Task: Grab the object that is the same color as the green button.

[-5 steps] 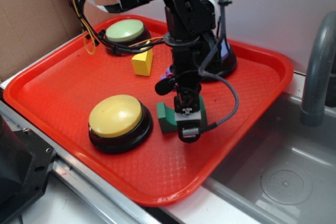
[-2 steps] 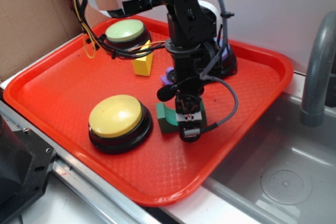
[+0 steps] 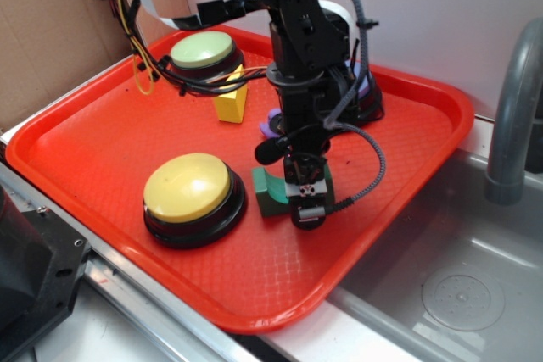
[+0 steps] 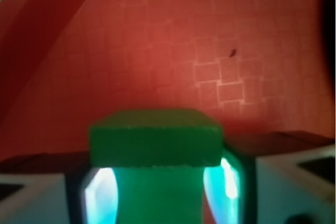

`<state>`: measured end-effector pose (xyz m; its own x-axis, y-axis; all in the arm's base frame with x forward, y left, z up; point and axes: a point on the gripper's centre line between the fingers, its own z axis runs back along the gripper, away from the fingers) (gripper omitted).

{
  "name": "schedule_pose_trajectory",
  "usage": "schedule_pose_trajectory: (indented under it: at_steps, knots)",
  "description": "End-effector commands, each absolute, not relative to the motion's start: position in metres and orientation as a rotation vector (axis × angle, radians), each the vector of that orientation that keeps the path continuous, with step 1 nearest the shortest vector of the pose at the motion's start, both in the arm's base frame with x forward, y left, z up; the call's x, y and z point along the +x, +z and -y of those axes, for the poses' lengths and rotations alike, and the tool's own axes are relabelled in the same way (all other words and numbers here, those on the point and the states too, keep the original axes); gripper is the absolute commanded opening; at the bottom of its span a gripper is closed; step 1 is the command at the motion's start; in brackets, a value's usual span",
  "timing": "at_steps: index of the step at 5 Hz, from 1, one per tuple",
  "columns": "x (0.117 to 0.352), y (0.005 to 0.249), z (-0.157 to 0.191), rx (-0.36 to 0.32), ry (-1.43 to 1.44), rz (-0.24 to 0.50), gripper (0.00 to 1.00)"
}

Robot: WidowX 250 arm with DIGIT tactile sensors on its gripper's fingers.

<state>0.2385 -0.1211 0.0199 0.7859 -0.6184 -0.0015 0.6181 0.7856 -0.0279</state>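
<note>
Since a second ago, we see the arm has barely moved, and the gripper (image 3: 307, 201) still sits low over the green arch block (image 3: 270, 192); in the last fraction of a second almost nothing has shifted, and the block lies where it lay.

Going left to right in the exterior view: a cardboard wall (image 3: 51, 31) stands at the far left, with yellow and black cables (image 3: 140, 48) hanging in front of it. The red tray (image 3: 85, 142) fills the middle. At its back left sits the green button (image 3: 202, 48), pale green on a black base. Nearer us is the yellow button (image 3: 187, 187). Just right of the green button stands the yellow wedge block (image 3: 230, 105), and beside it a bit of the purple toy (image 3: 270, 123) peeks from behind the arm. The green arch block rests on the tray just right of the yellow button, its notch facing up, with the gripper down around its middle. Behind the arm, the purple-blue button (image 3: 365, 86) is mostly hidden. At the far right a grey faucet (image 3: 513, 116) rises over a metal sink (image 3: 450, 277).

In the wrist view the green arch block (image 4: 155, 145) fills the space between the two fingers (image 4: 239, 182), with the fingers close on both sides; we judge the gripper clamped on the block, which rests on the tray (image 4: 210, 40).
</note>
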Motion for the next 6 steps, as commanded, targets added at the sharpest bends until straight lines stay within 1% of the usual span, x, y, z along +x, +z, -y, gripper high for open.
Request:
schedule_pose_trajectory:
  at_steps: [1,2,3,4,5,6]
  knots:
    - [0.242,0.072,0.113,-0.072,-0.641,0.085,0.00]
    - [0.241,0.112,0.096,-0.036,-0.591,0.110,0.00]
    - [0.235,0.141,0.071,-0.039,-0.546,0.164,0.00]
    - [0.219,0.169,0.043,-0.041,-0.484,0.178,0.00]
    - [0.200,0.189,0.020,-0.018,-0.422,0.159,0.00]
    - [0.182,0.196,-0.007,0.005,-0.309,0.154,0.00]
